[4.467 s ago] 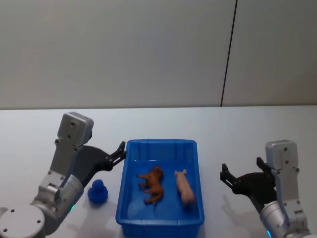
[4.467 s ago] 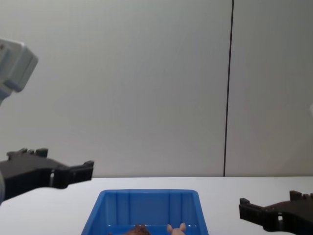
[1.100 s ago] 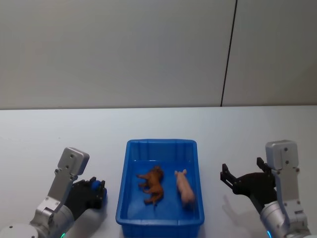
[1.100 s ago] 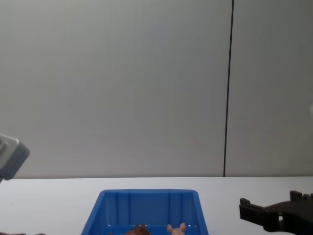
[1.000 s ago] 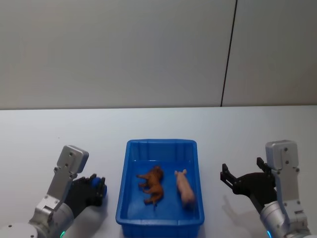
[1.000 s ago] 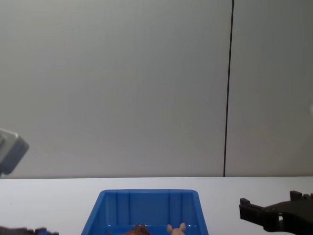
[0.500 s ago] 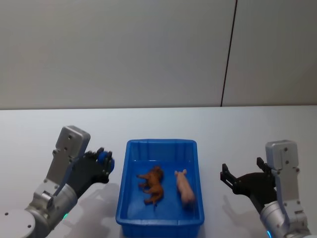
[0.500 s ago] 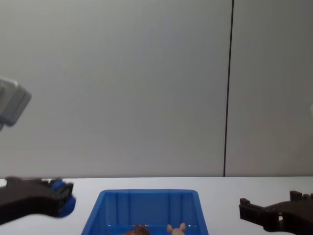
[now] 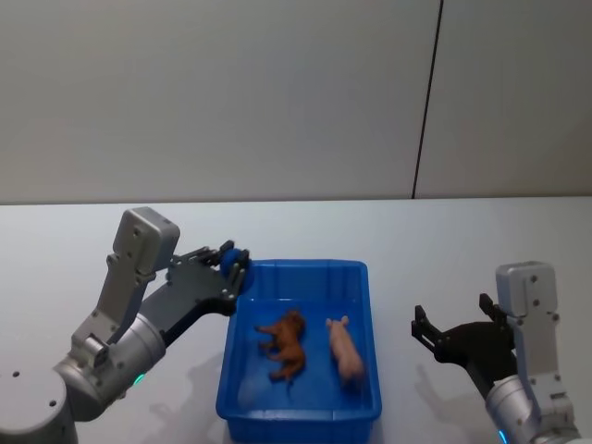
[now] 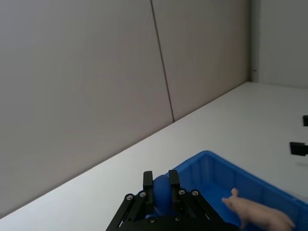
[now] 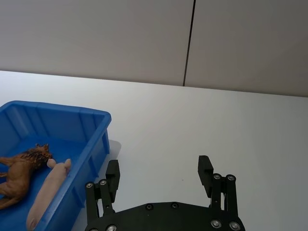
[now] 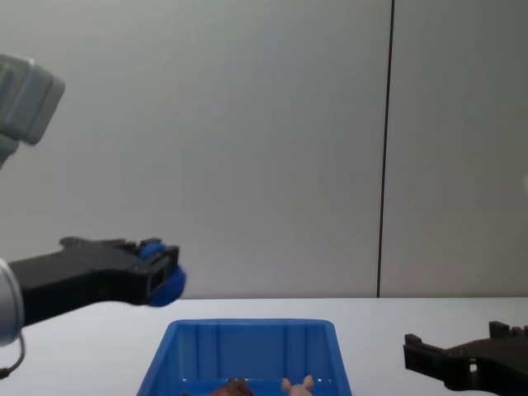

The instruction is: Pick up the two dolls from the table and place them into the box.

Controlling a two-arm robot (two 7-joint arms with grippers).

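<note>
Blue toy (image 9: 233, 262) pinched in the left gripper (image 9: 229, 268), head view, right over the box (image 9: 298, 409) rim; brown doll (image 9: 285, 343) and pink doll (image 9: 347, 351) lie inside. Let go now and it may clip the rim and bounce onto the table (image 9: 416, 250). Right gripper (image 9: 450, 333) hangs spread and empty, near the box. Chest view: toy (image 12: 165, 282) high above the box (image 12: 247, 351). Left wrist view: fingers (image 10: 147, 185) closed on blue, pink doll (image 10: 257, 214) beyond. Right wrist view: both dolls (image 11: 21, 166) in the box, nothing blocking.
</note>
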